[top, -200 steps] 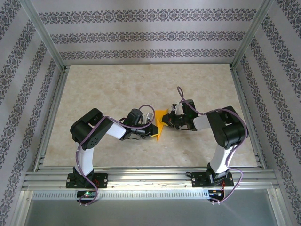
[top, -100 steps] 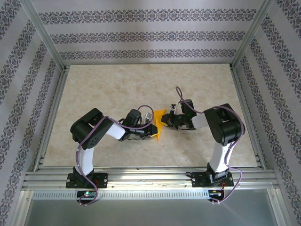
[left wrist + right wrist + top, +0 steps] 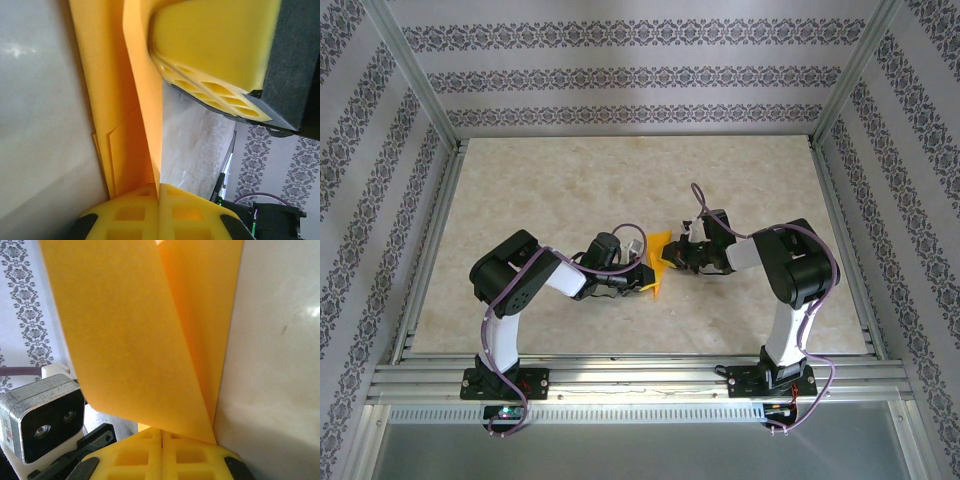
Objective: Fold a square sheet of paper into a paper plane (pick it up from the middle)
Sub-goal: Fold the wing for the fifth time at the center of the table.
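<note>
Pinching the folded paper [image 3: 661, 244] from both sides, we clamp it in the left gripper [image 3: 159, 192] and right gripper [image 3: 161, 435].

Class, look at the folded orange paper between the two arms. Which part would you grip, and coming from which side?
Probably the crease of the folded paper, where the layers lie together; the flaps fan apart elsewhere. Come in low from either side, as the left pincer and right pincer do.

No text, label, brand, number or sign can be read anywhere. A wordless ornamental pattern is carried by the striped wallpaper [image 3: 620, 75].
</note>
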You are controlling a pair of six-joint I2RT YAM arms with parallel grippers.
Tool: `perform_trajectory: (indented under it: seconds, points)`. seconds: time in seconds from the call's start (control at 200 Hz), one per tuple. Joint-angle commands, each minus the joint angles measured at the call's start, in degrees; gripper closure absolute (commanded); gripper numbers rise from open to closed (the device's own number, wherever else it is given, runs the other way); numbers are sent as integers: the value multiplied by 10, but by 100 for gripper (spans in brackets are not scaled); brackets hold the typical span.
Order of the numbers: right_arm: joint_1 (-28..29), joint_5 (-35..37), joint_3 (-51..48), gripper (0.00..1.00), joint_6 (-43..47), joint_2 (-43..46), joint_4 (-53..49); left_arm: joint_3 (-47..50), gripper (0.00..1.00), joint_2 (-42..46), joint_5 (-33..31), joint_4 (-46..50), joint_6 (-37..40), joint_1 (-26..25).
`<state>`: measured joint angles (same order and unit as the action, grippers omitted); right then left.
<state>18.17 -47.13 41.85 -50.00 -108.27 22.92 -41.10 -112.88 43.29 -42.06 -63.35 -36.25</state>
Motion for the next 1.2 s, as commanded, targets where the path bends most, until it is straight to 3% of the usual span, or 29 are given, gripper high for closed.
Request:
perform_trajectory:
  seconds: [0.0,0.075,0.275,0.42,0.585,0.954,1.139,1.194]
  points:
    - [10,52,10,96,23,-14,-49,24,89,-5,-28,59,9,15]
    - [11,56,12,96,21,-14,-54,23,81,9,-33,86,22,14]
    - [14,60,15,96,19,-12,-61,-3,80,39,-27,192,78,14]
    - [16,60,17,96,17,-11,-64,-15,89,35,4,193,80,11]
    - [18,67,20,97,20,-7,-77,-27,93,31,15,209,85,4]
    - [21,87,25,97,38,-3,-123,-55,88,43,13,317,137,-9]
    - [21,92,25,97,39,-2,-130,-77,99,48,7,377,170,-17]
    - [20,92,25,97,39,-2,-131,-79,98,51,-1,392,177,-19]
